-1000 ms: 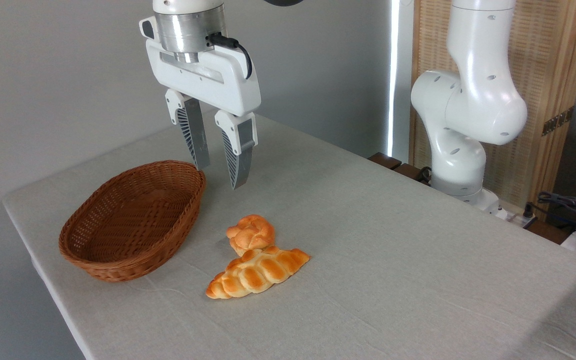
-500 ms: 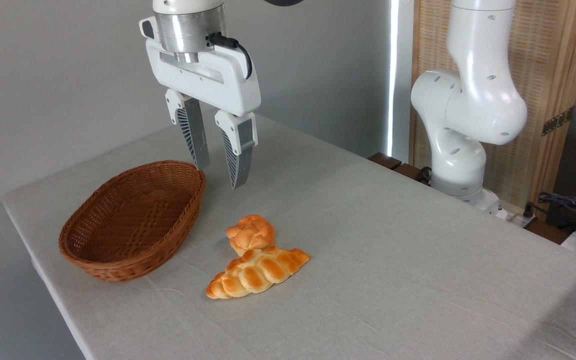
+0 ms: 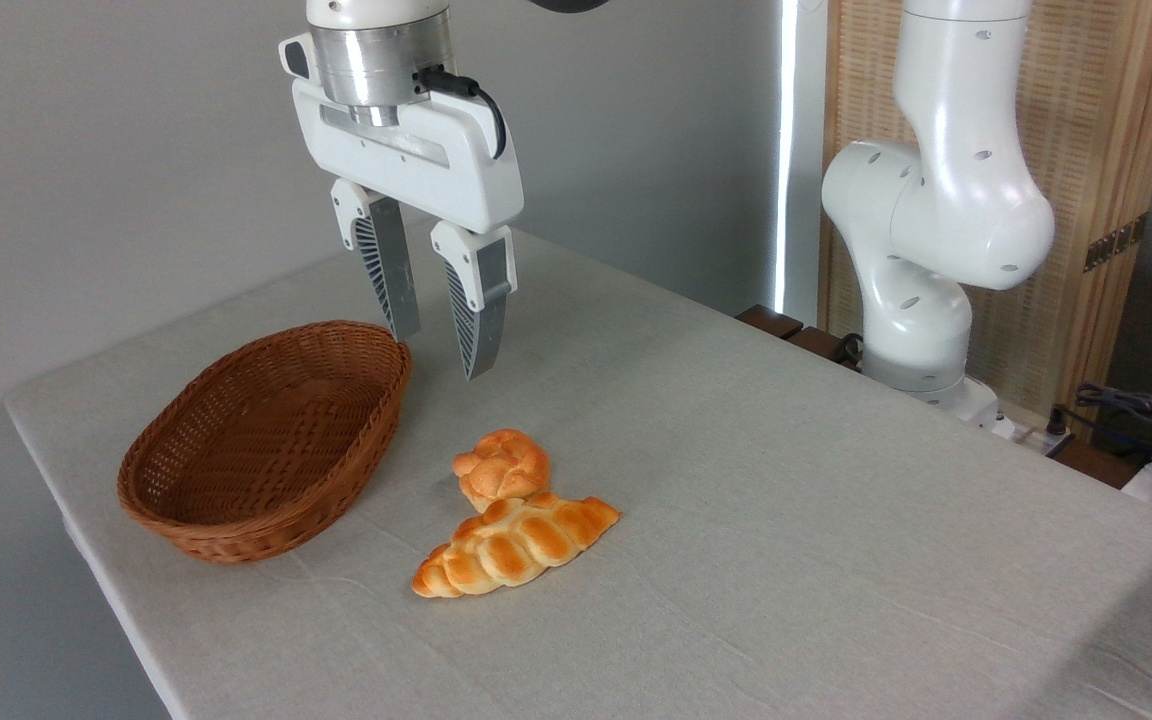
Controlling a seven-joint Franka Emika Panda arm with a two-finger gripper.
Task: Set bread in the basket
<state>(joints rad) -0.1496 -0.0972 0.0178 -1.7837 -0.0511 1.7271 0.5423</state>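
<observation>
The bread (image 3: pixel 501 467), a small round knotted bun with a golden-orange crust, lies on the table near its middle. To its left stands the oval brown wicker basket (image 3: pixel 266 436), with nothing in it. My gripper (image 3: pixel 439 354) hangs in the air above the table, between the basket's right rim and the bun, well above both. Its two fingers point down and stand open with nothing between them.
A longer braided loaf (image 3: pixel 514 545) lies just in front of the bun, touching it. The table (image 3: pixel 786 520) carries a grey cloth; its left edge runs just to the left of the basket. The arm's white base (image 3: pixel 921 300) rises at the far right edge.
</observation>
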